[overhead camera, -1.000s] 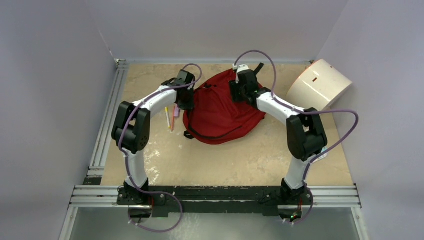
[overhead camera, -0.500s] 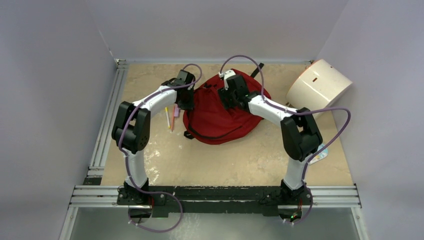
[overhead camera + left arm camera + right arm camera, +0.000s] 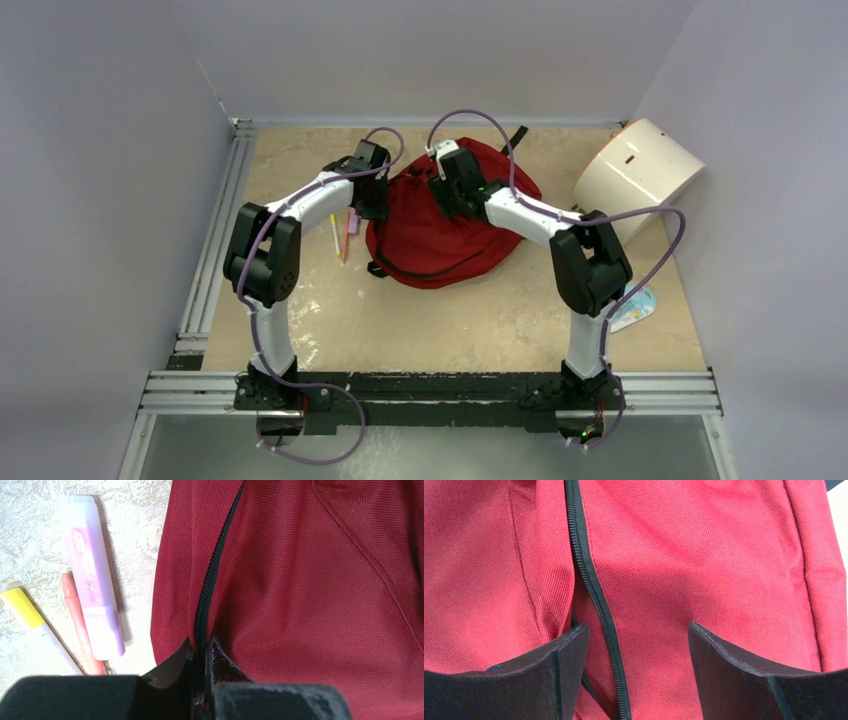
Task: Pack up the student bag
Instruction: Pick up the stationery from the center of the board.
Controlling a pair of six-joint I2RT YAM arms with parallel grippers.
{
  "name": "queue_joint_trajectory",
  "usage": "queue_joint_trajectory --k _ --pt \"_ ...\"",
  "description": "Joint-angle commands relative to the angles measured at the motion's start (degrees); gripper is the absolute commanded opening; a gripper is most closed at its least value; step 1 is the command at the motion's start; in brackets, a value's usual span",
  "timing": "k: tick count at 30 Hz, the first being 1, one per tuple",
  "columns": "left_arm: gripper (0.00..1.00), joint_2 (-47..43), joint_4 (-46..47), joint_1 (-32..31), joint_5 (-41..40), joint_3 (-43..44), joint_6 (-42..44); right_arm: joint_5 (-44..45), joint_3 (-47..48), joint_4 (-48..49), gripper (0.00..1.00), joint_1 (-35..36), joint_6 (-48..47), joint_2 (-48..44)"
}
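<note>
The dark-red student bag [image 3: 440, 235] lies flat at the table's back middle, its black zipper open in the right wrist view. My left gripper [image 3: 376, 205] sits at the bag's left edge, shut on the bag's zipper seam [image 3: 202, 630], with red fabric [image 3: 310, 580] on both sides. My right gripper [image 3: 447, 195] is open and hovers just above the bag's top; a black zipper line [image 3: 596, 605] runs between its fingers [image 3: 566, 655]. Its jaws hold nothing.
A pink highlighter [image 3: 92, 580], an orange pen [image 3: 77, 620] and a yellow marker [image 3: 30, 620] lie on the table just left of the bag, also seen from above [image 3: 345, 232]. A white rounded box [image 3: 640, 170] stands at the back right. A small light-blue item [image 3: 636, 303] lies by the right arm.
My right gripper has moved left across the bag's top, from its right side toward the middle. The left arm and the bag have stayed still.
</note>
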Motion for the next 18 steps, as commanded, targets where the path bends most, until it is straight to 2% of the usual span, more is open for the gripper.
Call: queue_joint_trajectory --k 1,8,18 --pt "0.0 -0.6 2.8 0.5 1.2 -0.2 0.0 6.9 0.8 -3.8 0.72 0.5 1.7 3.6" --pt "0.0 -0.8 2.8 0.7 1.2 -0.2 0.1 15.7 1.1 -2.9 0.53 0.4 4.7 3.0" --pt "0.0 -0.9 2.9 0.9 1.2 -0.5 -0.1 12.6 1.5 -1.9 0.16 -2.3 8.6 -1.0"
